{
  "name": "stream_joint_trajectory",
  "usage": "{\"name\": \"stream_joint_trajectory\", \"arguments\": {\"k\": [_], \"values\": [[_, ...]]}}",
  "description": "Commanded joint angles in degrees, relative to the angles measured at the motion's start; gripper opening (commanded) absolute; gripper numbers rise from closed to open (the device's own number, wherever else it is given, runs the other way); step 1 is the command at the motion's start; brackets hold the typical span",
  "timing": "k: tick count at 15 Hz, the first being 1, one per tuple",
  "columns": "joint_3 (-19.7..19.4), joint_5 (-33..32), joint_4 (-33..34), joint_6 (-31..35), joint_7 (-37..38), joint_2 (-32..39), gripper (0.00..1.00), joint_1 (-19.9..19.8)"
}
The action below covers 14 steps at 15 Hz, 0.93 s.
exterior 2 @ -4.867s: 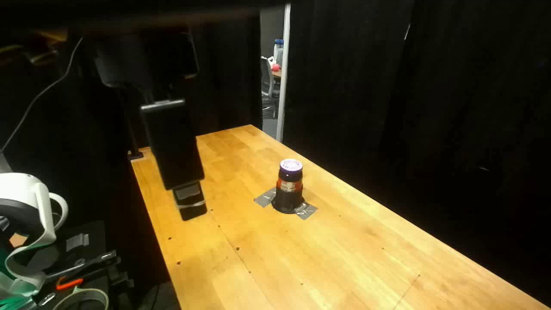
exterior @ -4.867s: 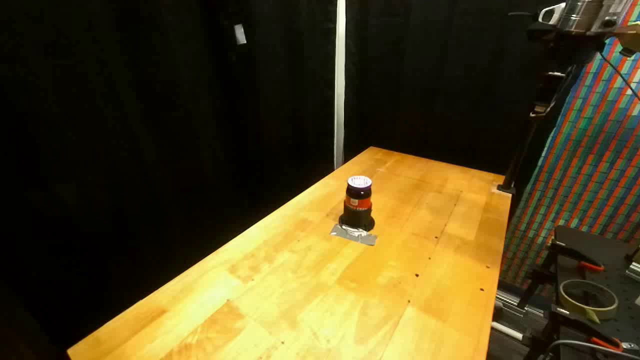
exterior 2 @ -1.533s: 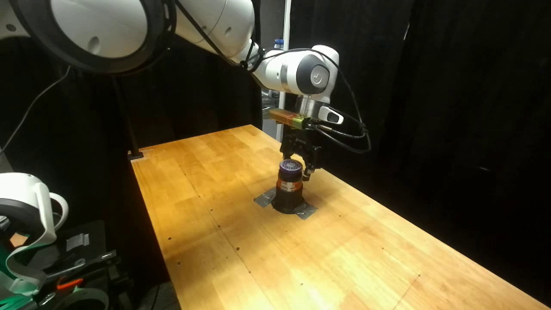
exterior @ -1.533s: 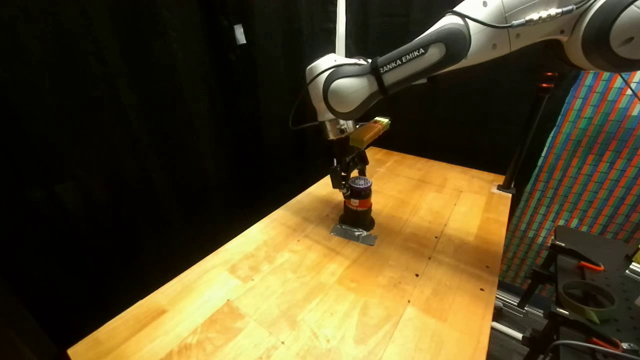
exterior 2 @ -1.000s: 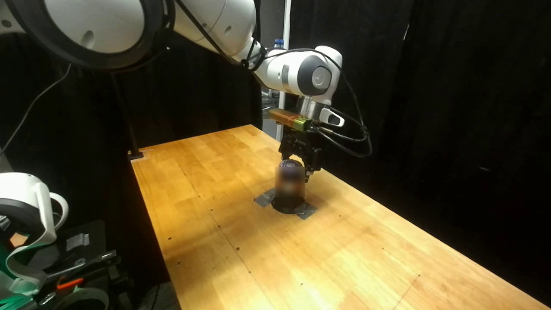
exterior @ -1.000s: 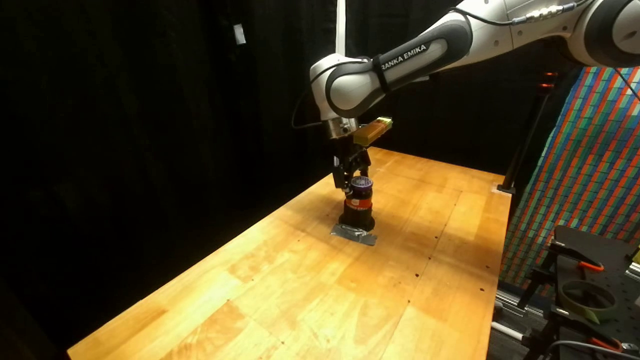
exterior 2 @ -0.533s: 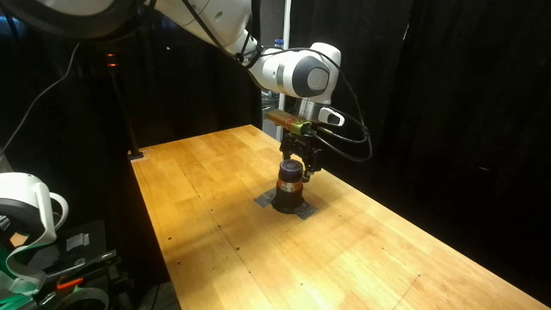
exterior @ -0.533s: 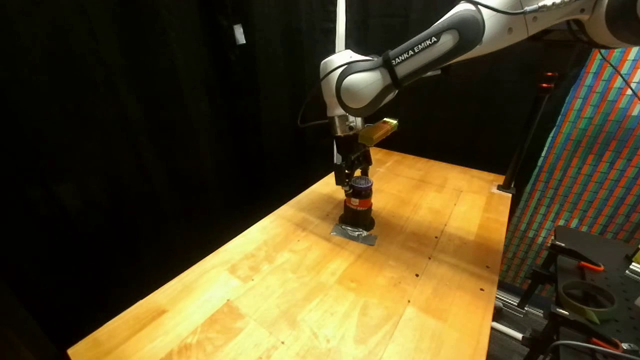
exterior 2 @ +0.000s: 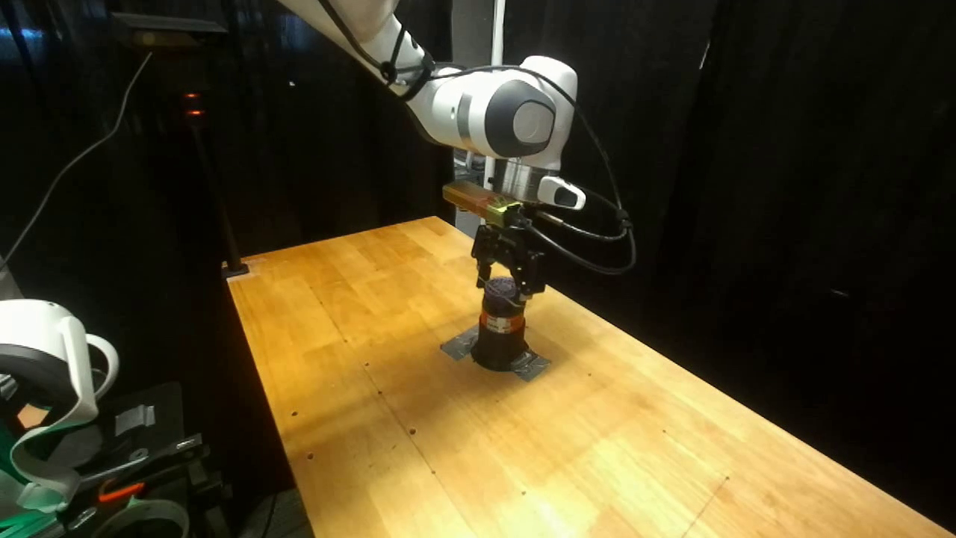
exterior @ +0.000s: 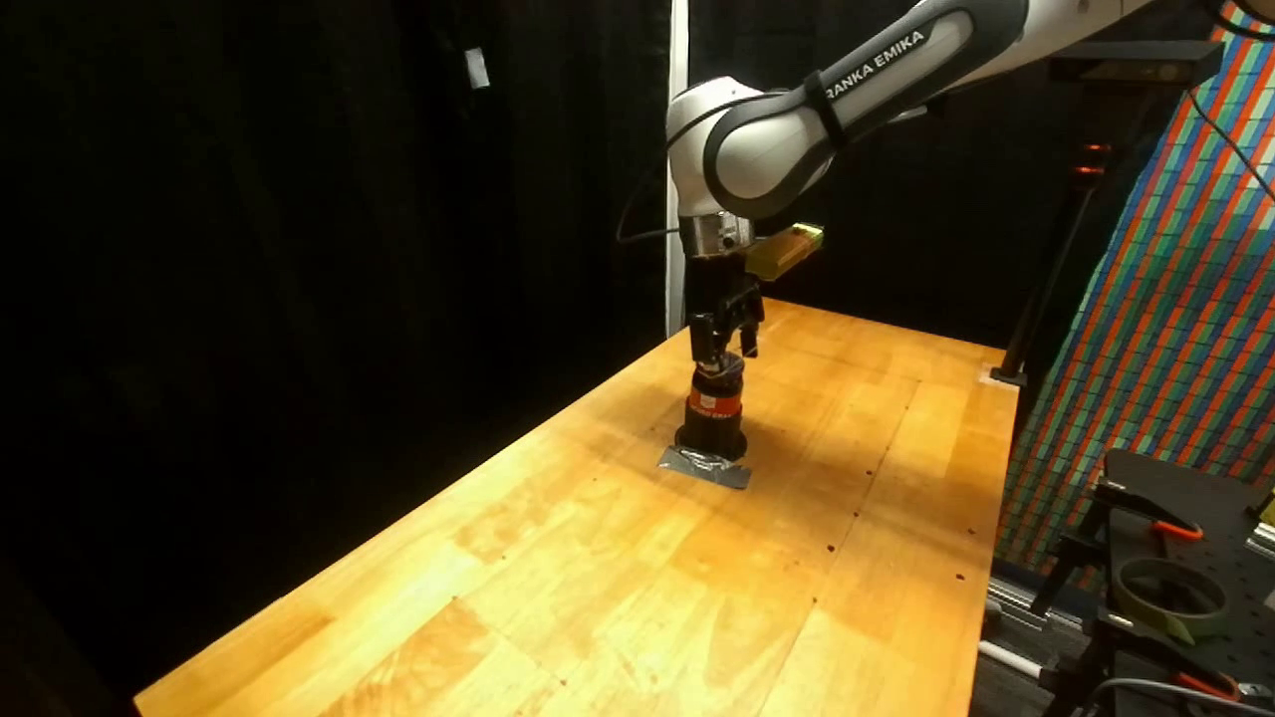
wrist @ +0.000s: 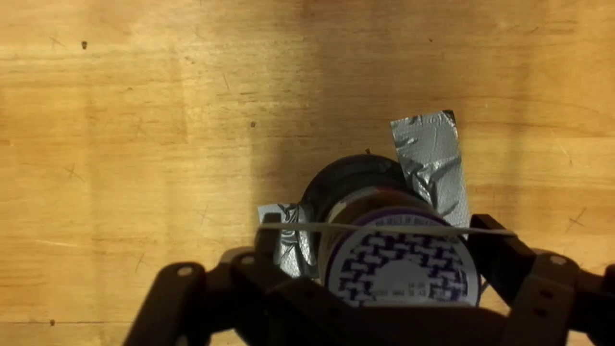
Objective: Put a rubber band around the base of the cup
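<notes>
The cup (exterior 2: 501, 323) rises upright from a black base (exterior 2: 497, 350), grey tape (wrist: 430, 154) running from it onto the worktop (exterior 2: 635, 426). At the cup's lid (wrist: 403, 281), the gripper (exterior 2: 505, 287) stands with fingers (wrist: 497, 254) spread to either side, a pale rubber band (wrist: 413, 229) stretched between them; whether the band touches the cup, I cannot tell.

Place is reading as a robotics lab. In an exterior view, a white jointed arm (exterior: 877, 90) lettered "RANKA EMIKA" is hanging above a wooden desk (exterior: 618, 558). Black curtains (exterior: 349, 249) are hanging beyond the desk's left and far edges. A dark post (exterior: 1046, 289) is standing at the far right corner, a bar-shaped camera (exterior: 1136, 68) showing above it. Off the right edge, a dark side bench (exterior: 1185, 483) is carrying a tape roll (exterior: 1165, 617) and an orange-and-black tool (exterior: 1180, 531).
</notes>
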Motion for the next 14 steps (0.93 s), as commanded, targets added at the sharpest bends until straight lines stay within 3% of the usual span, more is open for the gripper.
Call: {"name": "stream_joint_trajectory", "arguments": {"k": [1, 5, 6, 8, 14], "values": [[0.05, 0.54, -8.88, 2.23, -1.20, -5.72, 1.00, -0.18], [-0.18, -0.05, -14.35, 6.04, -0.48, -7.85, 1.00, 0.15], [-0.31, -0.35, -15.80, 7.63, -0.21, -8.48, 0.75, 0.29], [-0.67, -0.94, -18.98, 12.63, 0.72, -9.71, 0.66, 0.59], [-1.42, -1.74, -28.74, 27.05, 2.33, -14.02, 0.19, 0.89]]}}
